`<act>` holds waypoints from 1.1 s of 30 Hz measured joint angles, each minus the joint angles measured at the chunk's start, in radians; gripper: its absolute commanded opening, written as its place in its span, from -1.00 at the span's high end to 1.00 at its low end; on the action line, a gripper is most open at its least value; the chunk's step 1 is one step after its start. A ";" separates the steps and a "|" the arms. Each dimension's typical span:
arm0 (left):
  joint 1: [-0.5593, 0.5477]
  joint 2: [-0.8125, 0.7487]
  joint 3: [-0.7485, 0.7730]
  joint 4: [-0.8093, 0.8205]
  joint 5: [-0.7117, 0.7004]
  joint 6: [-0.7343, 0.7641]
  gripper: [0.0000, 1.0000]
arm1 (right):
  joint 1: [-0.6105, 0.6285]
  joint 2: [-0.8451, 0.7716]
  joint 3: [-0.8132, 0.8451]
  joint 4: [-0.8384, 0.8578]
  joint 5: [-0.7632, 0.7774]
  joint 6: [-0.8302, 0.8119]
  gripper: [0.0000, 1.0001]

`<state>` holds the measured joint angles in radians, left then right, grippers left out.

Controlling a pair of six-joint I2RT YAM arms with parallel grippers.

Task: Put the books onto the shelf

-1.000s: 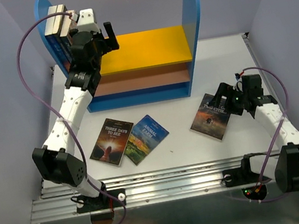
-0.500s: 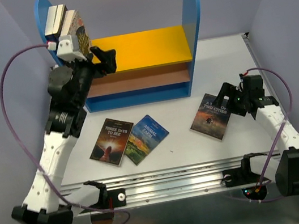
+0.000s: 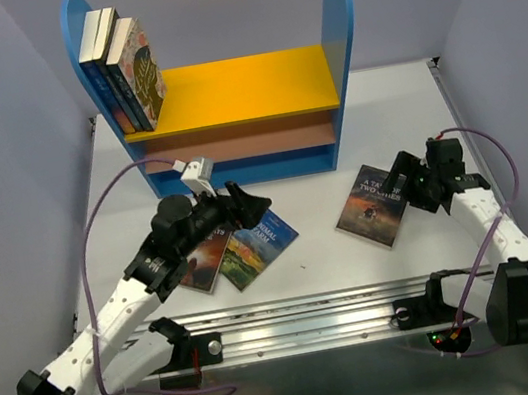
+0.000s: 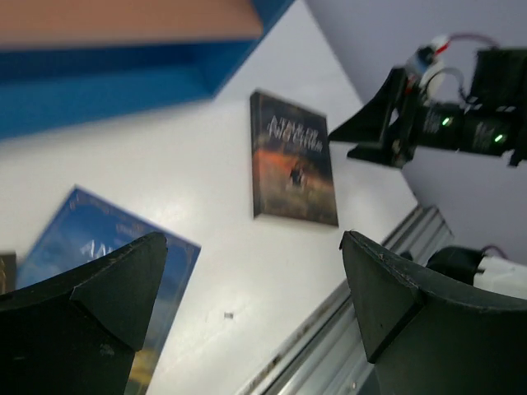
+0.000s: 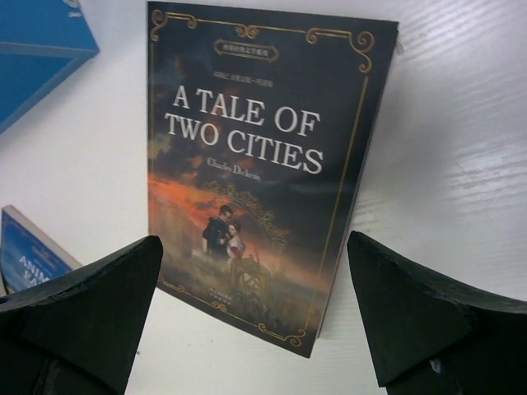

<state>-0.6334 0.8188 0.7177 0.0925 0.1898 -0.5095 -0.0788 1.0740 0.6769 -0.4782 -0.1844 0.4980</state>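
Since a second before, the left arm (image 3: 124, 300) had swung down from the top left corner of the shelf (image 3: 251, 88) to the desk (image 3: 323, 248), its jaws spread wide and empty above the blue Animal Farm book (image 3: 263, 241); the right arm (image 3: 481, 222) had scarcely shifted, its jaws likewise released, framing A Tale of Two Cities (image 5: 247, 181), which lay flat near the shelf's right foot; the desk was white, walled in pale lilac, with a metal rail (image 3: 304, 317) along its near edge; a third book (image 3: 197, 261) lay partly under the left arm; on the yellow upper board three books (image 3: 127, 73) stood against the left blue panel.
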 measured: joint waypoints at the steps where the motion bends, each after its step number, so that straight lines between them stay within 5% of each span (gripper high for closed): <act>1: -0.008 0.013 -0.035 0.006 0.007 -0.015 -0.98 | 0.000 0.000 -0.007 -0.001 0.009 0.004 -1.00; 10: -0.048 0.306 -0.104 0.165 0.066 -0.110 -0.98 | 0.000 0.061 -0.050 0.020 0.064 0.024 -1.00; 24: -0.186 1.023 0.375 0.305 0.167 -0.108 -0.98 | 0.000 0.084 -0.105 0.086 0.072 0.057 -1.00; 33: -0.240 1.211 0.537 0.205 0.132 -0.060 -0.98 | 0.000 0.084 -0.136 0.122 0.051 0.068 -1.00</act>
<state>-0.8734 2.0296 1.2545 0.2977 0.3218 -0.5690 -0.0788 1.1584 0.5407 -0.3565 -0.1333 0.5655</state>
